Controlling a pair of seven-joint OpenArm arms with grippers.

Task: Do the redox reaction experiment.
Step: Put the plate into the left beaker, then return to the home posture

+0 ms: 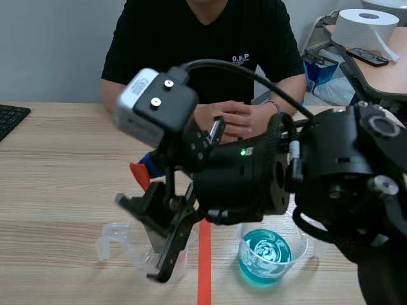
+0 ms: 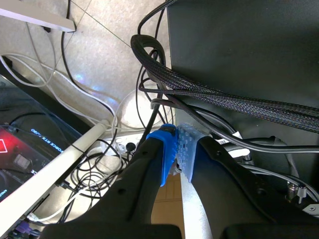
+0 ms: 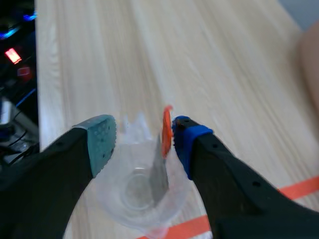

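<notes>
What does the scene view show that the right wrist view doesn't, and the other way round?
Only the scene view shows the beaker of blue liquid, the keyboard and the paper roll. Only the right wrist view looks straight down into the clear beaker, where a grey strip with an orange-red top stands beside the blue pad of the open right gripper. Both show that beaker, the right gripper above it, the table and the orange-red tape line.
</notes>
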